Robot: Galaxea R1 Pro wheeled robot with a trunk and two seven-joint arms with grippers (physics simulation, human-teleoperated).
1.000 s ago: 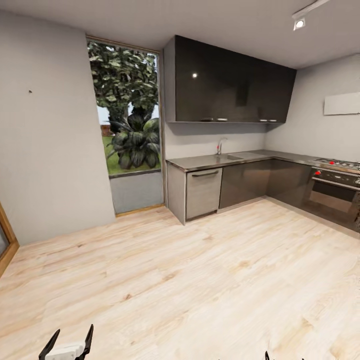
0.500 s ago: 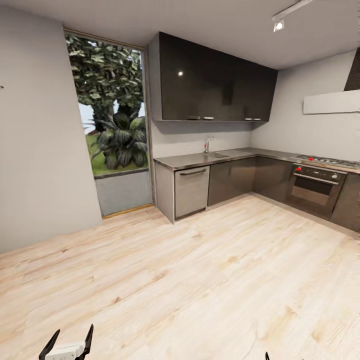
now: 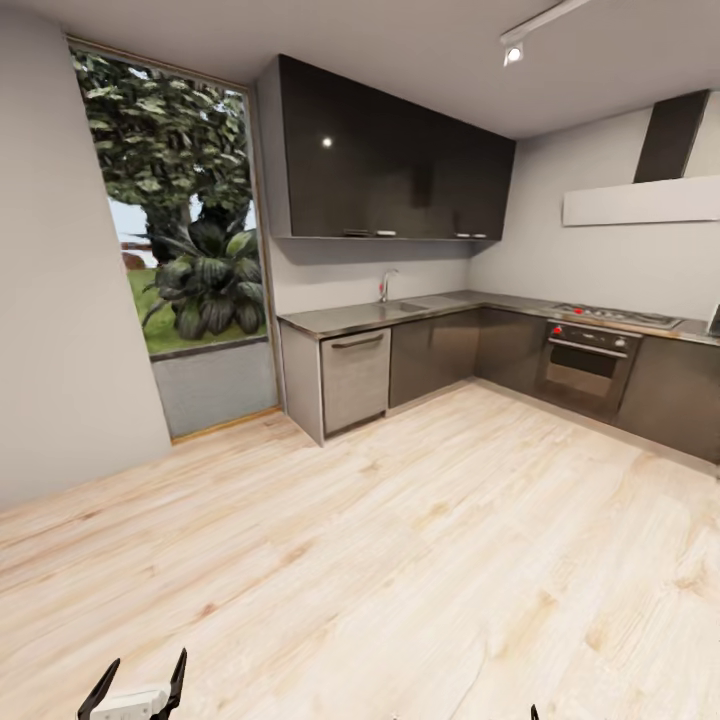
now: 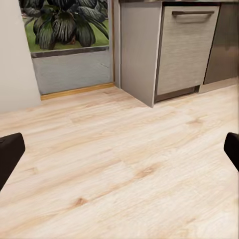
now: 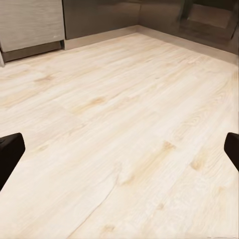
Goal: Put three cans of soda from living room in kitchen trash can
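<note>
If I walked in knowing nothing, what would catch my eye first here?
Probably the glossy dark wall cabinet hanging over the grey steel counter with its tap, against the far wall. To its left, a tall window shows leafy green plants outside. In front stretches bare light wood floor, with the left gripper, fingers spread, at the bottom edge of the head view.

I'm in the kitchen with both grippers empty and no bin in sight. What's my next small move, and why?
Probably keep turning the base to scan for the bin. The head view takes in the window, the counter with its tap, the oven and bare wood floor. The left gripper and right gripper are open, holding nothing.
</note>
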